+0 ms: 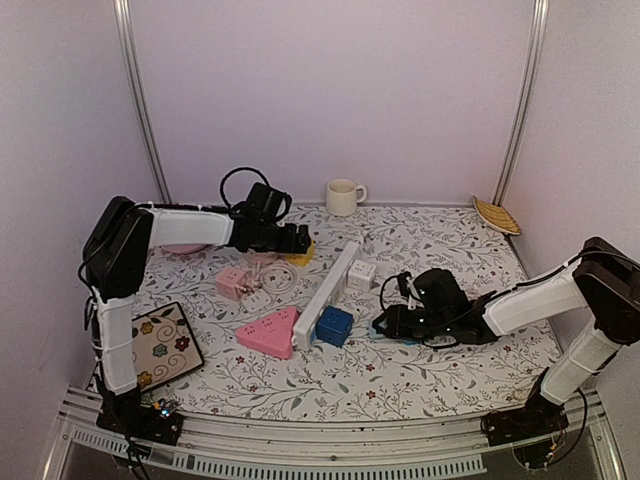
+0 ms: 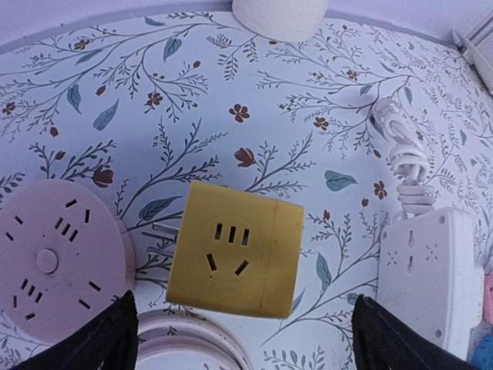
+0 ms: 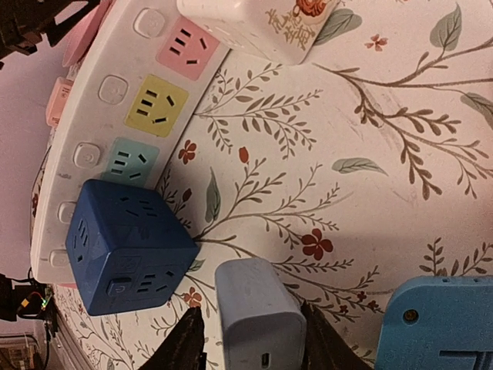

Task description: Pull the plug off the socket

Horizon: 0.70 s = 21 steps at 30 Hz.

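Beyond plug [image 3: 258, 312], cube [image 3: 231, 27] with illegible print [image 3: 293, 19]

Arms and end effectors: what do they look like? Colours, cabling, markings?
Left arm and right arm match: white link shells, black joint housings. A black cable loops out near each wrist. Left end effector and right end effector are all black, with tapered fingers. No markings legible.

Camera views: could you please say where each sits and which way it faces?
Top external: above and behind the bases, looking down at the table; left arm and right arm show.
Left wrist: above the yellow cube socket, looking down; its pincer fingers show.
Right wrist: low, facing the blue cube and white strip; pincer fingers flank a pale adapter.
Shared by top external and right wrist: the blue cube.
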Motion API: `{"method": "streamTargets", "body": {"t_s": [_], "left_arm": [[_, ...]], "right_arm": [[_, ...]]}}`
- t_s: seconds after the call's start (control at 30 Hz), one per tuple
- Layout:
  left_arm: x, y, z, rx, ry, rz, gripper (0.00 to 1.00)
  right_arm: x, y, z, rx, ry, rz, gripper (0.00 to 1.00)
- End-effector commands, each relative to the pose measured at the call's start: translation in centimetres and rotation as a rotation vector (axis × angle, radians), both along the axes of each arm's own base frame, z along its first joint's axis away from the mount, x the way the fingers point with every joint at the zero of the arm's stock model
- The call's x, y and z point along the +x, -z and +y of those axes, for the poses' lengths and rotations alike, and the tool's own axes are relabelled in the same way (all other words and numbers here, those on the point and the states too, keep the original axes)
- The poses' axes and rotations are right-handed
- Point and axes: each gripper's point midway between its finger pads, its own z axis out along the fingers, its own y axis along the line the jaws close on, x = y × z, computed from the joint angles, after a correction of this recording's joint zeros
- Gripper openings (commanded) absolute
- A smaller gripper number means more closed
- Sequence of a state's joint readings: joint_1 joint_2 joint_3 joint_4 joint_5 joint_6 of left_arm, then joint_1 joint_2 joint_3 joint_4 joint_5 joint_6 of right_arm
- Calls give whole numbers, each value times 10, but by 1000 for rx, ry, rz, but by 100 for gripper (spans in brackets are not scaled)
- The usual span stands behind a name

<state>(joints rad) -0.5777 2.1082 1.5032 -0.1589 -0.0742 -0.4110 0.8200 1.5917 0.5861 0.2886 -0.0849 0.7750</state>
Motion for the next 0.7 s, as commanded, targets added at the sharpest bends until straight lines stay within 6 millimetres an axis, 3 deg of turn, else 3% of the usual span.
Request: {"method": "streamTargets", "body": {"t_s": [0.0, 0.03, 0.07, 0.4, 0.67], "left_arm": [[-22, -37, -6, -46, 56, -54, 97], [-29, -53, -9, -65, 70, -76, 97], [-37, -55, -11, -70, 84, -78, 97], [-112, -43, -57, -72, 243, -26, 97], [-129, -29, -86, -25, 308, -3, 96]], "right_arm": [[5, -9, -5, 24, 21, -26, 46], [5, -10, -6, 24, 23, -28, 48], [6, -10, -8, 23, 25, -29, 50], [8, -30, -16, 29, 42, -72, 68], [11, -58, -18, 50, 52, -125, 83]]}}
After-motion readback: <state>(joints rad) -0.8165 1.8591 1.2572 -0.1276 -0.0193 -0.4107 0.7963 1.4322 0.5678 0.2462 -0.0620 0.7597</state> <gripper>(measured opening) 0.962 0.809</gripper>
